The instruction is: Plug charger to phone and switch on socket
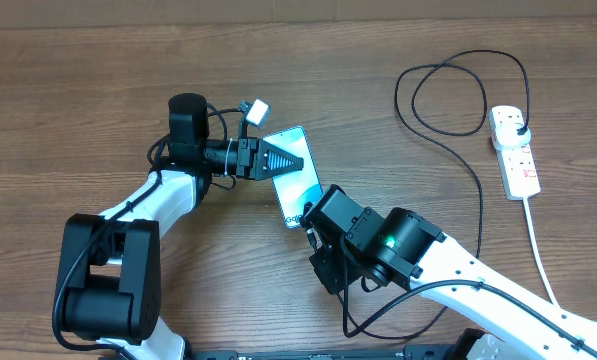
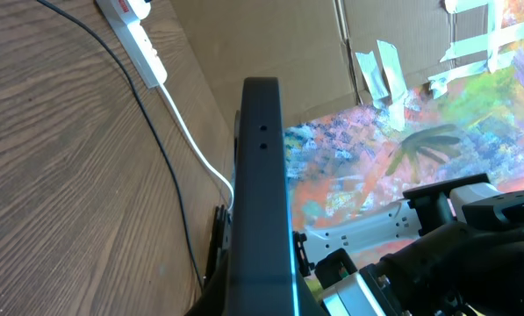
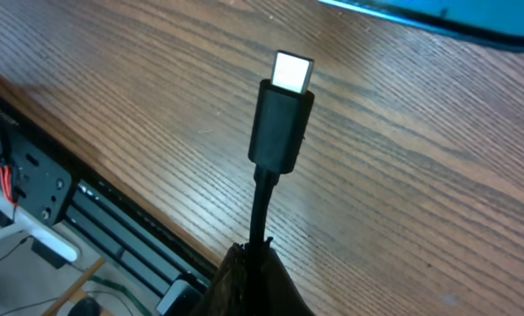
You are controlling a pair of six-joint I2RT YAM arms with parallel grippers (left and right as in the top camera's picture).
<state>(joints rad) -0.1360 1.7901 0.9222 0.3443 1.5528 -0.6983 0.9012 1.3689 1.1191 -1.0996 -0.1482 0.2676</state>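
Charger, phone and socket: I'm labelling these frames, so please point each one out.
charger [image 3: 281,123], right wrist view, on its black connector housing.
phone [image 1: 308,190], overhead view, on the lit screen.
socket [image 1: 523,170], overhead view, on the white strip body.

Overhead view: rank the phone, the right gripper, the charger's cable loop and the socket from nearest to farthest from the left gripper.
1. phone, centre, held by the left gripper itself.
2. right gripper, just below, at the phone's lower end.
3. charger, its loop lying at upper right.
4. socket, by the far right edge.
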